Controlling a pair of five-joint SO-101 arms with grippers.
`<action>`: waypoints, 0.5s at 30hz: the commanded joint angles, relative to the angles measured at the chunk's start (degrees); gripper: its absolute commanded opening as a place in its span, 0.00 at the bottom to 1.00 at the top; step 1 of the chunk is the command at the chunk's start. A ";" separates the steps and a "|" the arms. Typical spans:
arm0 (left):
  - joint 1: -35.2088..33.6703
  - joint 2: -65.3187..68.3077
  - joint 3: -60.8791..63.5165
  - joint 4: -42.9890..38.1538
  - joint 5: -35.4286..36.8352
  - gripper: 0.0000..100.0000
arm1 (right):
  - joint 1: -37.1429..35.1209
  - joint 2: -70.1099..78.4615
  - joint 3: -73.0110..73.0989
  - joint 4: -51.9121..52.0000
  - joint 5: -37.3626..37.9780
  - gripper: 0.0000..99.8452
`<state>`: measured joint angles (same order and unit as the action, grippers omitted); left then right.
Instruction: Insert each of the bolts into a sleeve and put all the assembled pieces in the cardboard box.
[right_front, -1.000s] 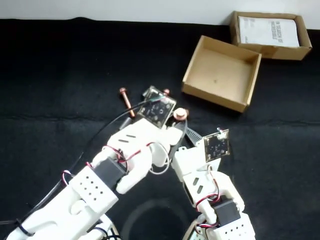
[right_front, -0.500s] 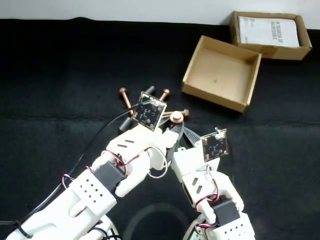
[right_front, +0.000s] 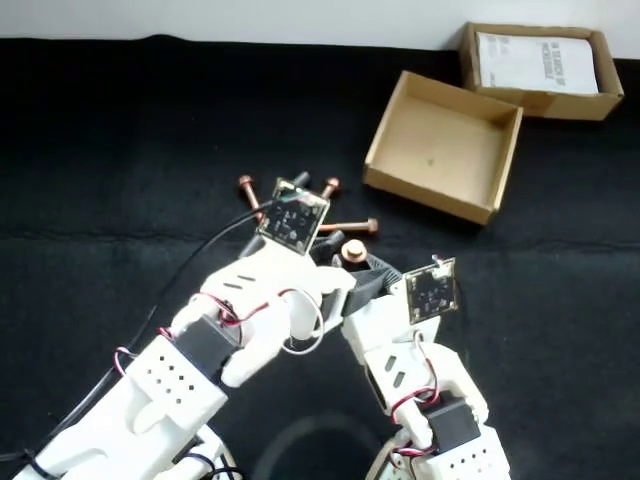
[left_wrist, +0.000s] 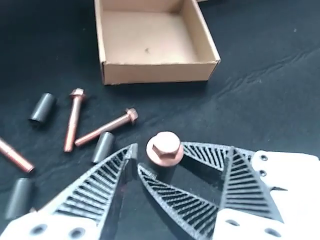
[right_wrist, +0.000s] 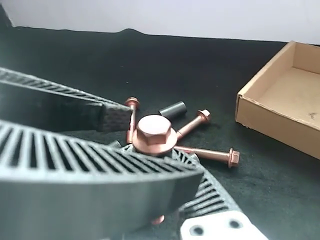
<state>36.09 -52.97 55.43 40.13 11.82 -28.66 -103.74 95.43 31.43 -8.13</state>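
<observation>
Bolt (right_front: 353, 250) stands head-up near table centre, clamped by the right gripper (right_front: 360, 266). The shaft below the head is hidden, so I cannot tell whether a sleeve sits on it. In the high view the right arm rises from the bottom edge and leans up-left, wrist tipped toward the bolt. The left arm runs diagonally from the lower-left corner, and its wrist camera board sits just beyond the bolt. Left gripper (right_front: 325, 248) is released: in the left wrist view its fingers (left_wrist: 95, 192) are spread wide, with the bolt head and the right gripper's tips in the gap, and the head is nearer one fingertip without touching it. Loose bolts (left_wrist: 74, 120) and sleeves (left_wrist: 42, 106) lie flat on the black table (right_front: 120, 150) just past the grippers. Cardboard box (right_front: 430, 195) is open-topped beyond them, well apart from the held bolt.
</observation>
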 joint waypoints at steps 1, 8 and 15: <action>-1.89 -0.40 -4.18 4.92 -0.70 0.28 | 0.31 -0.92 2.07 -1.19 -0.35 0.01; -8.40 -4.35 -11.47 15.12 -0.88 0.28 | 7.16 -0.84 1.80 -1.19 -0.35 0.01; -14.81 -10.42 -10.07 19.87 -0.88 0.28 | 12.97 -0.75 -4.35 -1.19 -0.35 0.01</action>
<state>24.13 -60.70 46.37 58.51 11.38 -18.29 -103.74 94.55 31.43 -8.13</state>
